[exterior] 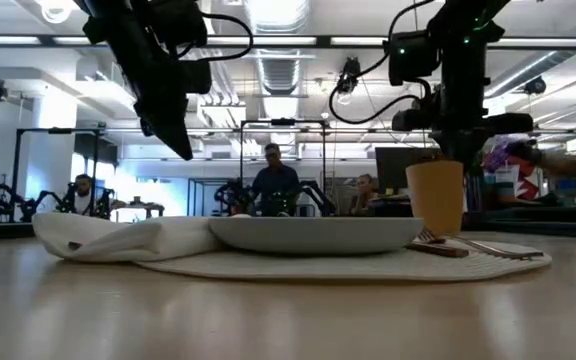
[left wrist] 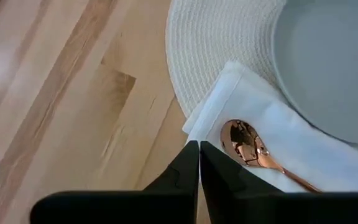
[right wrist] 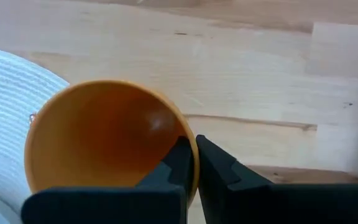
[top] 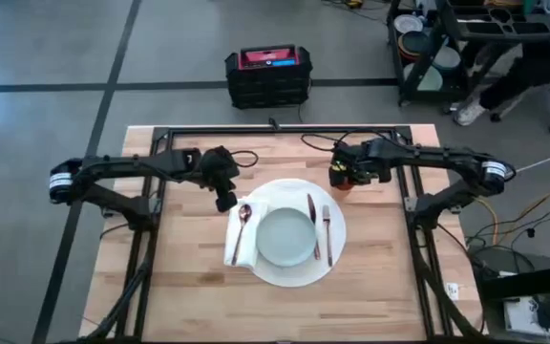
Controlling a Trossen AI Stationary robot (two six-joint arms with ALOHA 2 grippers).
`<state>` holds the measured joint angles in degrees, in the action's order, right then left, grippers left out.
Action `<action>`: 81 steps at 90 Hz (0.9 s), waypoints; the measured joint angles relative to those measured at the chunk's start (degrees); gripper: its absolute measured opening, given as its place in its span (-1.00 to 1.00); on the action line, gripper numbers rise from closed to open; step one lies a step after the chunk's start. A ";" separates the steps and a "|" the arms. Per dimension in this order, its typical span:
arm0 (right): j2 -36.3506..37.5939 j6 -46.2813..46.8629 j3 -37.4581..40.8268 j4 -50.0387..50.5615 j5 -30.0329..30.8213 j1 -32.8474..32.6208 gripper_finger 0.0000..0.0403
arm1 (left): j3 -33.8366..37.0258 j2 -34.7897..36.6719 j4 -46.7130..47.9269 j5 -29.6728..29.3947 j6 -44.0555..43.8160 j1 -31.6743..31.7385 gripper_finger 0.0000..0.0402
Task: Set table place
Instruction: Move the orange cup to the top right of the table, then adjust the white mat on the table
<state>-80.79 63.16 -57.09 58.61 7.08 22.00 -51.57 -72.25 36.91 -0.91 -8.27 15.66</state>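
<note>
The right gripper (right wrist: 191, 163) pinches the cup (right wrist: 107, 134) rim at the mat (top: 337, 225) edge (left fingers (left wrist: 185, 171) closed, empty), just off the worktop (top: 189, 287).

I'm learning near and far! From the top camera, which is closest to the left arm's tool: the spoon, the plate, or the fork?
From the left tool:
1. Spoon, on the napkin, on the plate's left.
2. Plate, mid-mat.
3. Fork, on the plate's right, farthest.
</note>
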 joint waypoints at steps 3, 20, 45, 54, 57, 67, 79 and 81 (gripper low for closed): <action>0.00 0.06 -0.01 0.02 0.01 0.00 -1.00 | 0.00 0.00 0.00 0.00 0.00 0.00 -1.00; 0.15 0.26 -0.12 0.97 0.11 0.00 -1.00 | 0.00 0.02 0.00 0.00 0.00 0.00 -1.00; 0.20 0.27 -0.12 1.13 0.23 0.00 -0.97 | 0.02 0.02 0.00 -0.02 0.00 0.00 -1.00; 0.22 0.42 -0.12 1.11 0.27 0.00 -0.87 | 0.02 0.02 0.02 -0.02 0.00 0.00 -1.00; 0.22 0.74 -0.12 1.11 0.35 0.00 -0.82 | 0.02 0.02 0.02 -0.02 0.01 0.00 -1.00; 0.52 1.40 -0.14 1.11 0.43 0.00 -0.65 | 0.02 0.02 0.06 -0.02 0.02 0.00 -1.00; 1.28 1.40 -0.14 1.09 0.43 0.00 -0.45 | 0.02 0.02 0.07 -0.01 0.01 0.00 -1.00; 1.58 1.40 -0.14 1.09 0.44 0.00 -0.42 | 0.02 0.02 0.07 -0.02 0.00 0.00 -1.00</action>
<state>-79.21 64.55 -57.23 59.70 7.52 22.00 -51.55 -72.23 36.97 -0.93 -8.27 15.66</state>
